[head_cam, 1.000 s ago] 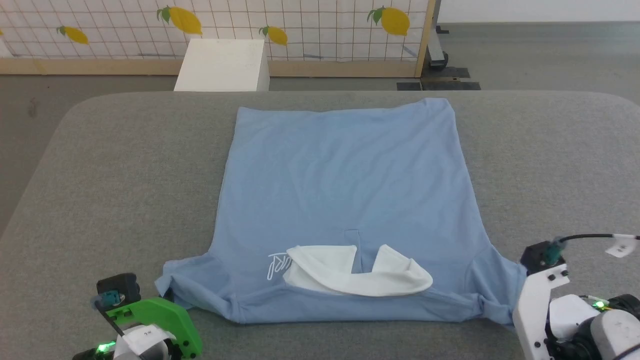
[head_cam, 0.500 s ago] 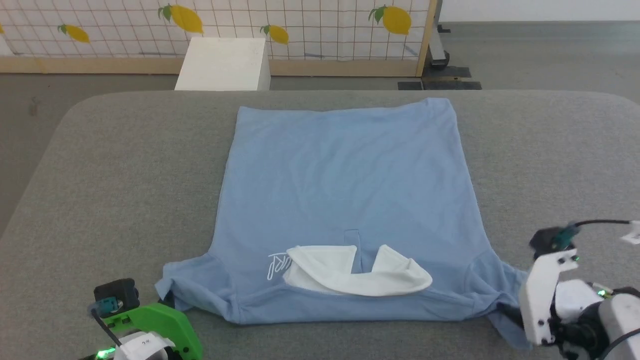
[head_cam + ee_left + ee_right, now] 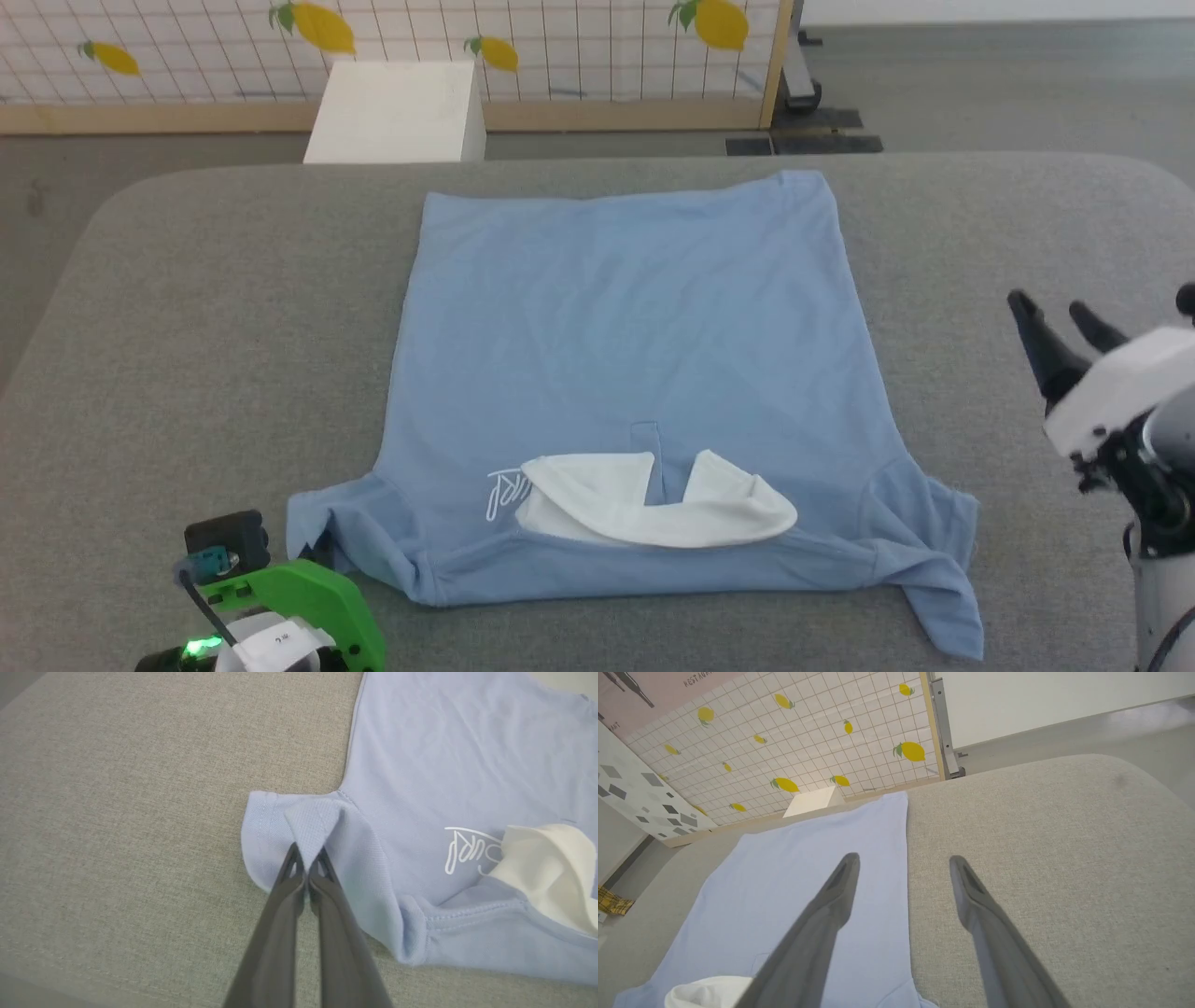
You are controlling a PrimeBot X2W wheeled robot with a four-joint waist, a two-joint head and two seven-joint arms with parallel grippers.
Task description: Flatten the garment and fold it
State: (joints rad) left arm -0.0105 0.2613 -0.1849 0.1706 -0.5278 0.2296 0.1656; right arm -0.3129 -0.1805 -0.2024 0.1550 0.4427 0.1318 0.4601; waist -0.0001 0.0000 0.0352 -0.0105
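Left wrist view: garment [image 3: 467, 765] in hand [image 3: 306, 859]

Bright, even light; soft shadows; wrist-view distortion.

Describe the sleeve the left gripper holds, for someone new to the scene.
On the grey table lies a light blue polo shirt, collar toward the robot. Its near-left sleeve is pinched into a peak by the shut left gripper; the other sleeve lies loose.

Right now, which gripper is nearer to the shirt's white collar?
Left. The left gripper pinches the sleeve near the collar; the right gripper hangs open off the shirt, farther away.
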